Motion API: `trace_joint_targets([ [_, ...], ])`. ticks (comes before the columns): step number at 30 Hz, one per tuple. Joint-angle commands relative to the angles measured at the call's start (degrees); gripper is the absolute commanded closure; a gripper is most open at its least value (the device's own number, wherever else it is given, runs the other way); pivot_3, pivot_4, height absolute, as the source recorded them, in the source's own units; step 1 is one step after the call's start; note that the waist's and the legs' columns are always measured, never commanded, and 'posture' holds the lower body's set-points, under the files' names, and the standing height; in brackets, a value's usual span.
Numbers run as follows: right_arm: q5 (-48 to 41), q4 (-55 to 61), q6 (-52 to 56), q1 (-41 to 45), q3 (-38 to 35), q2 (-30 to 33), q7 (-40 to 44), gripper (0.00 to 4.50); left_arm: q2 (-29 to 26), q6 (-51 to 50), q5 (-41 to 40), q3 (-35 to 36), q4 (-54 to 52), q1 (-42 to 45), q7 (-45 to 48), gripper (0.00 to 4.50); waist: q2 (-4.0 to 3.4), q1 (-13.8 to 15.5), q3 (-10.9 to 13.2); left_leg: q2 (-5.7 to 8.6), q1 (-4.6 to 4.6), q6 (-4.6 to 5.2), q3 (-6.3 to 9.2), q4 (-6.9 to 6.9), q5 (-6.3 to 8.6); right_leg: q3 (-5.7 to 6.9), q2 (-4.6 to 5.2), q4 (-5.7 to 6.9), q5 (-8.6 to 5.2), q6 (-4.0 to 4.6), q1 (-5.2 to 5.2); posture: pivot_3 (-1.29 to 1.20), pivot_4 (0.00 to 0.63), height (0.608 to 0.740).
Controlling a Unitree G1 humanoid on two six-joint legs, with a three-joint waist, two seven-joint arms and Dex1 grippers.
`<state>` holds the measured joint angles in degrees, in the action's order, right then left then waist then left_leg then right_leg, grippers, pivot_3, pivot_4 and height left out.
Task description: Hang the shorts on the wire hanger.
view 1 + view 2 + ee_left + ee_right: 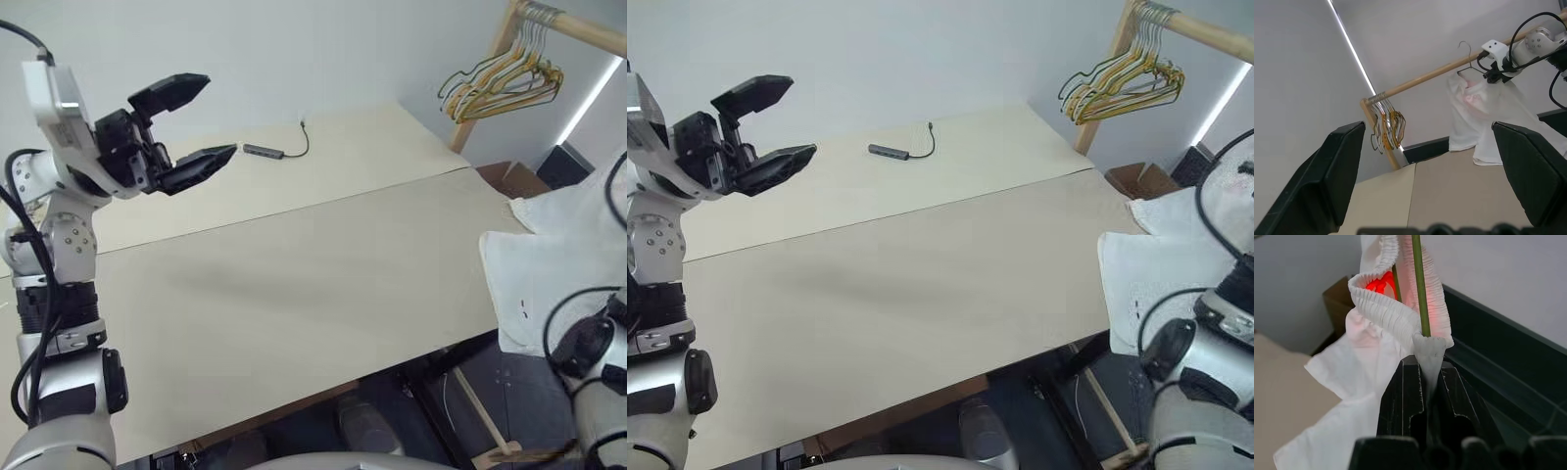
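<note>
The wide pale beige table (294,284), made of two boards meeting at a seam, spans the scene from the near left to the far right. Off its right edge hang the large white cloth shorts (549,264) with a gathered elastic waistband, draped in the air beside the table's right end, with small dark marks near one hem.

At the far right stands the light wooden rack (578,29), a bunch of yellow and dark wire hangers (505,78) hanging from its rail. A brown cardboard box (509,179) sits on the floor just past the table's far right corner.

The left gripper (201,122) is raised above the table's far left part, its two black fingers spread wide with nothing between them.

The right gripper (1424,382) has its fingers pressed together, pinching the gathered waistband of the shorts and the thin olive-grey wire hanger (1419,284) that runs up through that fold. In the left wrist view the hanger's hook rises just in front of the wooden rail; whether it touches it is unclear.

A small grey adapter with a black cable (269,151) lies on the far board.
</note>
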<state>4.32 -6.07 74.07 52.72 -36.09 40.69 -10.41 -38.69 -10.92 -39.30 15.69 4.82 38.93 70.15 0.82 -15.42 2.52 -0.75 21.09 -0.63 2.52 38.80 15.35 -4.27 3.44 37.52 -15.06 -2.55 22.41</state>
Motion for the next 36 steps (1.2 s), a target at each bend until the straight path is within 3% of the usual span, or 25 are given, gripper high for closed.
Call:
trace_joint_targets([
  [1,0.43,-5.34,-4.99,4.76,-2.94,1.35,-4.04,4.45,-0.41,0.17,-0.03,0.68,-3.06,-0.82,-1.25,0.00,-0.01,0.09,0.00,0.00,-0.02,0.00,-0.01,-0.01,0.00,-0.01,0.00,-0.02,0.00,0.00,-0.02,-0.22,0.000,0.740],
  [12,-0.12,-28.34,-8.00,14.50,-4.62,6.42,-12.91,4.45,-0.57,-0.10,-1.14,1.14,-5.44,-2.72,-1.85,0.00,-0.19,0.27,0.04,0.01,-0.02,0.00,-0.13,-0.08,0.00,-0.07,-0.02,-0.10,0.00,0.00,-0.03,-0.21,0.000,0.740],
  [23,-2.36,-32.00,-7.46,13.04,-6.48,5.72,-16.35,4.45,0.09,0.27,-1.90,0.77,-5.31,-2.38,-1.27,0.00,-0.19,0.32,0.03,0.00,-0.01,0.02,-0.21,-0.09,0.01,-0.13,-0.03,-0.33,0.01,-0.03,-0.12,-0.22,0.000,0.740],
  [32,-3.01,-30.27,-10.00,11.40,-6.48,5.31,-18.17,1.50,0.57,0.38,-1.79,0.31,-4.95,-2.36,-0.50,0.00,-0.27,0.21,0.01,0.00,-0.04,0.02,-0.24,-0.10,0.01,-0.16,-0.04,-0.35,0.02,-0.03,-0.14,-0.22,0.000,0.740],
  [36,-0.68,-25.00,-11.60,7.96,-2.24,3.98,-19.35,0.16,0.40,0.30,-1.84,0.56,-4.76,-2.49,-0.32,0.00,-0.28,0.27,0.01,0.00,-0.03,0.02,-0.25,-0.10,0.01,-0.18,-0.05,-0.35,0.02,-0.04,-0.14,-0.22,0.000,0.740],
])
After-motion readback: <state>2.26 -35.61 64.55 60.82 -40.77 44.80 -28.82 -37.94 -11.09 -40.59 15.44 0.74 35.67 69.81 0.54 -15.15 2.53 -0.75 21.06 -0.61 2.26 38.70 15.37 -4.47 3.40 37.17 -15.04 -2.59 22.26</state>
